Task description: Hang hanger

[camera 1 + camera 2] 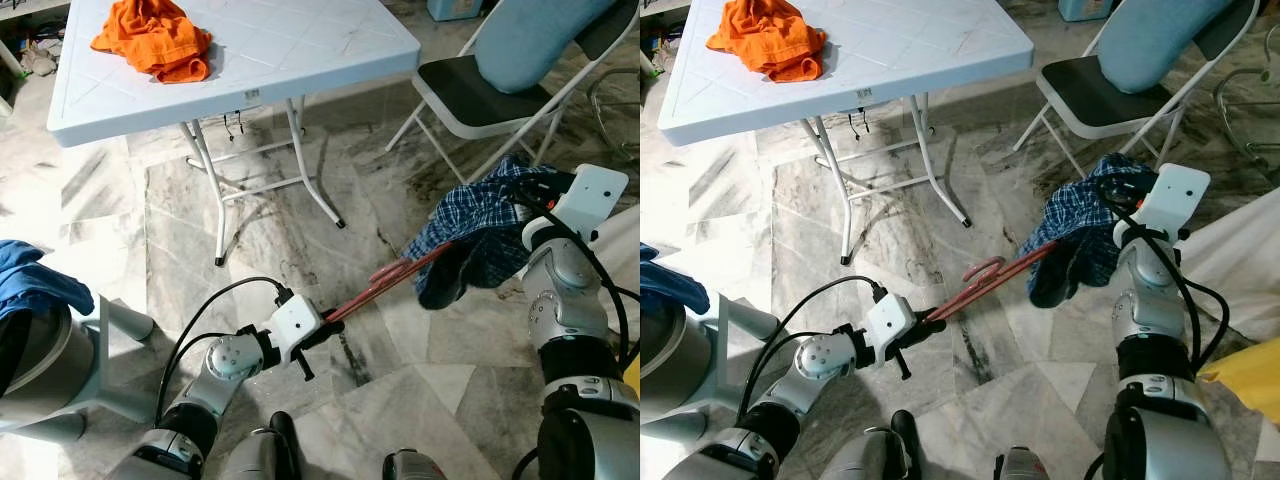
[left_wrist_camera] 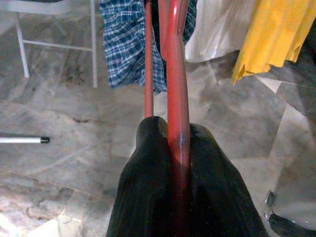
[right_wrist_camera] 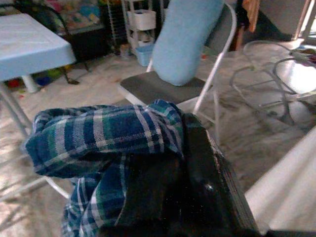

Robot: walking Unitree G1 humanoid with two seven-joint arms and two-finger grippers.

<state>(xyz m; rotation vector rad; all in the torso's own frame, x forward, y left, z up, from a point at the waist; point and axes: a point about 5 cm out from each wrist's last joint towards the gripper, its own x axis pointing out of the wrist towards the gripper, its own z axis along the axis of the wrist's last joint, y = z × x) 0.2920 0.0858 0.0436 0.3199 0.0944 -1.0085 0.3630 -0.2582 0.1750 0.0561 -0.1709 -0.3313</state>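
Left gripper (image 2: pixel 180 148) was clamped tight on the red hanger (image 1: pixel 385 277), held low over the marble floor (image 1: pixel 270 230). Hanger's far end sat inside the plaid shirt (image 1: pixel 480 215). Right gripper (image 3: pixel 197 163) was closed on that shirt, near the folding chair (image 1: pixel 470 95).

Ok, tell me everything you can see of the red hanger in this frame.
The red hanger is thin, glossy and rod-like, probably plastic. It lies nearly level above the marble floor, slanting from the left end effector, whose black fingers clamp it, to the blue plaid shirt, where its far end is buried. The right end effector grips that shirt.
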